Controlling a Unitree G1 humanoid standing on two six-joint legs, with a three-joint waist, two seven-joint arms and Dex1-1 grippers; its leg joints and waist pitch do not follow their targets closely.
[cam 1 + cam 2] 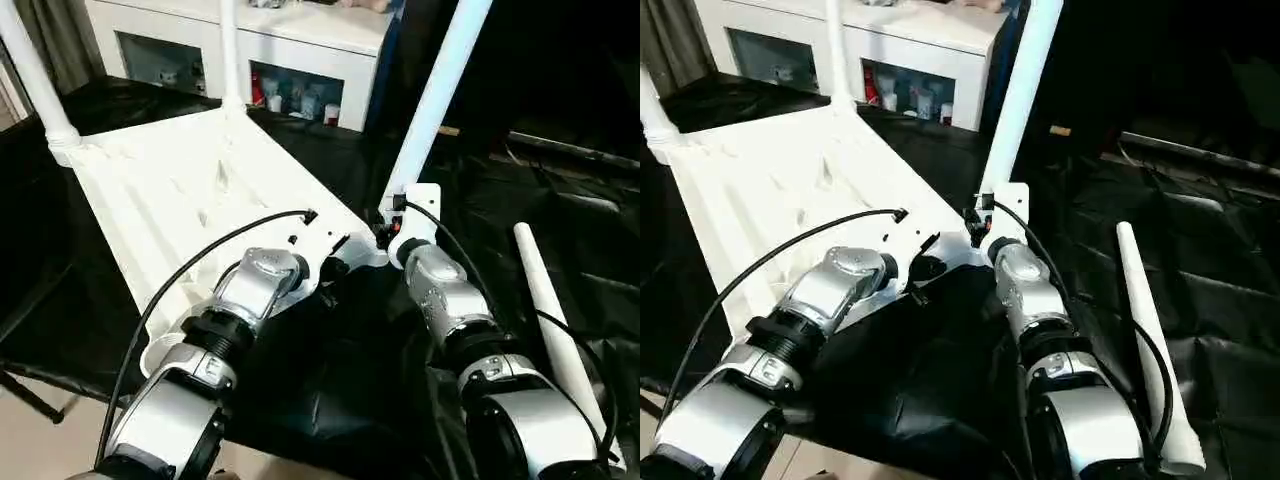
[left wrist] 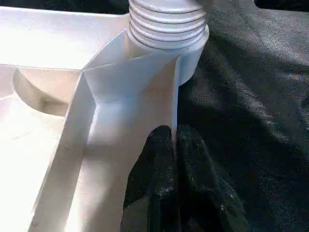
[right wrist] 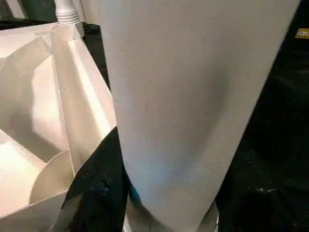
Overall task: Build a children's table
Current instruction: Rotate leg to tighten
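With our left gripper (image 2: 175, 145) pinching the tabletop (image 1: 170, 180) rim and our right gripper (image 3: 166, 212) clamped around the leg (image 1: 435, 95), a slip could cross-thread the leg.

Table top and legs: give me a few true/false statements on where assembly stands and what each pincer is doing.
1. The table top lies with its ribbed underside up. True.
2. All four legs stand in their sockets. False: three stand upright; a loose leg lies on the black cloth.
3. The left pincer is shut on the table top's rim. True.
4. The right pincer hangs open, apart from everything. False: it grips the near upright leg.
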